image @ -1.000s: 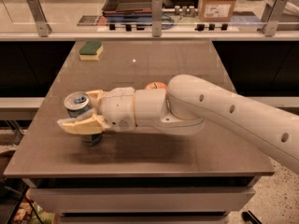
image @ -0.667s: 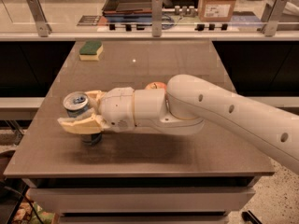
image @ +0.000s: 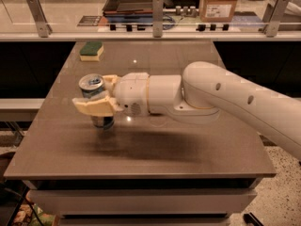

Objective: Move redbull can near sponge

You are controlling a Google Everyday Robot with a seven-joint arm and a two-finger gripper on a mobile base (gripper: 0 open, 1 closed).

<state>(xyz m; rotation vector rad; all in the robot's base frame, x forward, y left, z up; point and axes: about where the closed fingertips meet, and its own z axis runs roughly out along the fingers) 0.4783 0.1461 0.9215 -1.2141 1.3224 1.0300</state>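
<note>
I see the redbull can [image: 93, 87] close to upright on my feed. Its long axis runs near vertical with a slight lean. The silver top points up and tips a little toward the left edge of the table [image: 188, 164], while the base sits a bit further right. The gripper [image: 91, 93] reaches in from the right at the end of the white arm [image: 225, 93], over the left half of the table, and it is closed around the can's midsection. One of the fingers [image: 96, 107] crosses the near side of the can as a pale band, and the other lies behind it on the far side. The can's rim shows above that near finger and its blue lower part shows below it.

A dark shadow lies on the tabletop under the base. The base hangs just above the surface.

The sponge [image: 91, 51] rests flat near the far left corner, green face up, well apart from the can and directly beyond it. A cardboard box [image: 220, 1] stands on the counter behind the table.
</note>
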